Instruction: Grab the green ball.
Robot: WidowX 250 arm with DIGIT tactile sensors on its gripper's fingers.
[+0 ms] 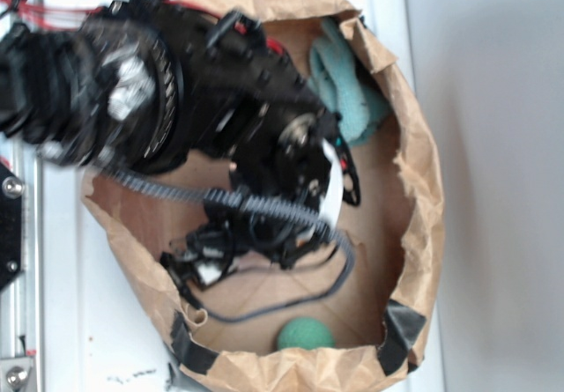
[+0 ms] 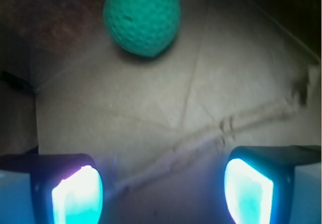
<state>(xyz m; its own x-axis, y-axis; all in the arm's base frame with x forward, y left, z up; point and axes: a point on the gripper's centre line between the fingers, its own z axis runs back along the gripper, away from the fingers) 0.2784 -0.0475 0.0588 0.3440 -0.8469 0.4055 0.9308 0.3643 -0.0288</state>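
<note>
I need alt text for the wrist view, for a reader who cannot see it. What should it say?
A dimpled green ball rests on the creased brown paper floor of a bag, near the top of the picture. Below it, the open gripper shows two glowing fingertips set wide apart, with nothing between them.

Exterior view is bright and washed out — white table [image 1: 493, 145] nearly blown, whole frame soft, the arm [image 1: 132, 84] smeared with blur at upper left. Wrist view is dim, corners falling to near black. Gripper [image 2: 163, 191] finger pads [image 2: 78, 196] glow cyan, overexposed and out of focus. Green ball [image 2: 142, 16] fairly sharp, dimples readable — soft shadow beneath it on the paper floor [image 2: 166, 98].
</note>
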